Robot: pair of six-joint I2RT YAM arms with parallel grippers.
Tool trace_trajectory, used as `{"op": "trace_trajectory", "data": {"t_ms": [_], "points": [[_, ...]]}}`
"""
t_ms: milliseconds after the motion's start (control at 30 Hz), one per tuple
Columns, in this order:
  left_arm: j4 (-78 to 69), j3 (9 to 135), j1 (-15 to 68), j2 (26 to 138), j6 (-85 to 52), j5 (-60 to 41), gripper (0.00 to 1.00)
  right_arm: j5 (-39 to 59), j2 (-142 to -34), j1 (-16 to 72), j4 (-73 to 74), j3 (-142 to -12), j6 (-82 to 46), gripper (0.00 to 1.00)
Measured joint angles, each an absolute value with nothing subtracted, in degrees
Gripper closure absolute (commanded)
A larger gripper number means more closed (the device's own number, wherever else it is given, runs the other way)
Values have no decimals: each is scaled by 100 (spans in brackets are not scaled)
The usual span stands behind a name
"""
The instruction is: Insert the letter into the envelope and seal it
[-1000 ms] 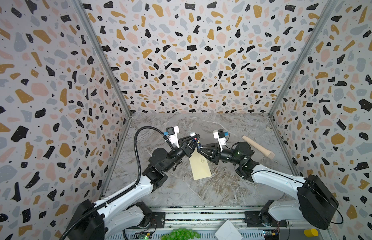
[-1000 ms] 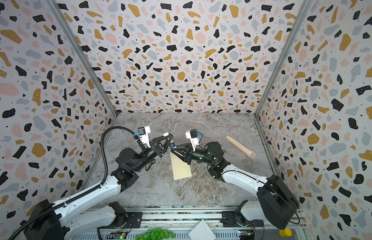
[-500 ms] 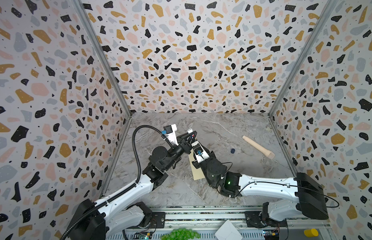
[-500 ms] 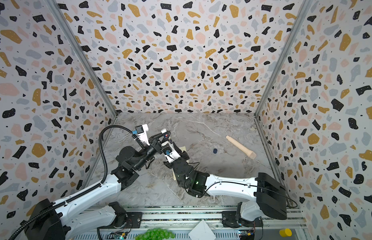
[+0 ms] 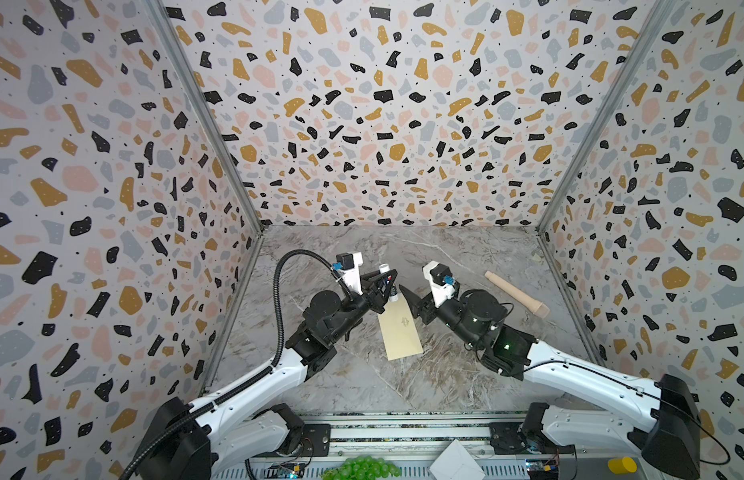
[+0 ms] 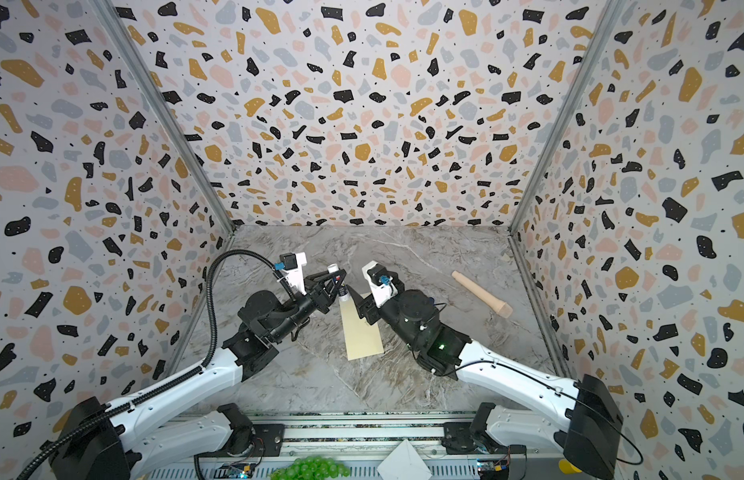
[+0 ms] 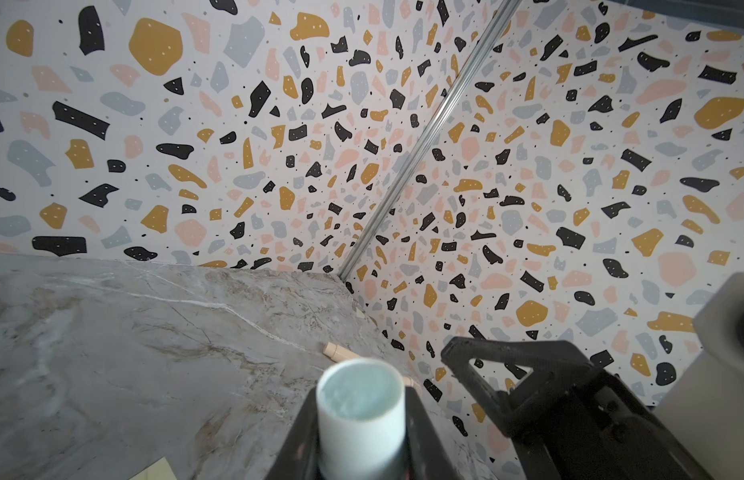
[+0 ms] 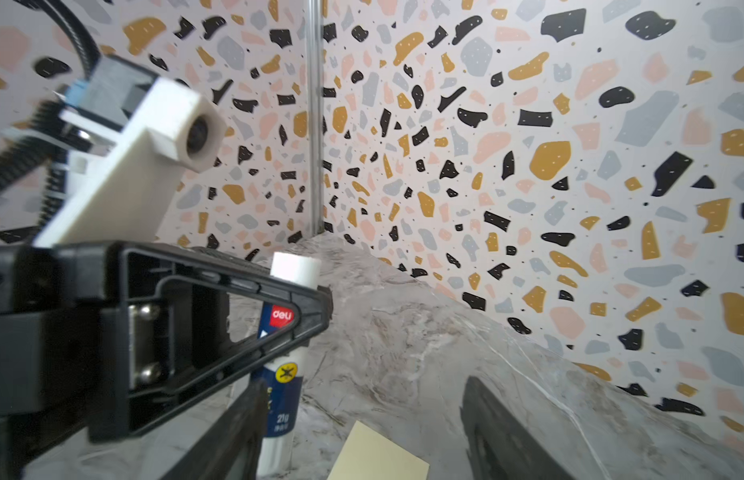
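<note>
The cream envelope [image 5: 400, 334] [image 6: 360, 334] lies flat on the marble table, its small emblem facing up. Its corner [image 8: 378, 457] shows in the right wrist view. My left gripper [image 5: 389, 287] [image 6: 340, 286] [image 7: 359, 436] is shut on an upright white and blue glue stick [image 5: 388, 279] [image 7: 359, 409] [image 8: 283, 365], just past the envelope's far end. My right gripper [image 5: 416, 305] [image 6: 359, 306] [image 8: 362, 436] hovers open over that far end, beside the glue stick, with nothing between its fingers. The letter is out of view.
A tan wooden roller [image 5: 516, 294] [image 6: 481, 293] lies at the right rear near the wall. Patterned walls close the table on three sides. Green grapes [image 5: 362, 467], a white folded paper [image 5: 455, 462] and a yellow item [image 5: 621, 464] sit on the front rail.
My right gripper has opened and drawn back a little to the right from the glue stick. The left gripper still holds the glue stick in about the same place.
</note>
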State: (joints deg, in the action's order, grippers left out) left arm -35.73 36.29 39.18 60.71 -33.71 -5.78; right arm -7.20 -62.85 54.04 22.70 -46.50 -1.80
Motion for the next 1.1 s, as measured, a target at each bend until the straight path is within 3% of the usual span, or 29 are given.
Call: {"op": "trace_trajectory", "data": {"t_ms": [267, 433, 733, 1100], "points": [[-3444, 3802, 3918, 6045, -2851, -1433, 100, 2255, -6093, 4259, 1798, -4628, -987, 24], [-3365, 3935, 3920, 6025, -2388, -1957, 100, 3411, -5979, 3629, 1610, -4646, -1330, 24], [-2961, 3887, 3968, 5896, -1269, -1824, 100, 4034, -5931, 3529, 952, -5437, -1369, 24], [-2958, 3787, 4154, 5861, -250, -1656, 100, 3848, -6139, 3548, 148, -5741, -1345, 24]]}}
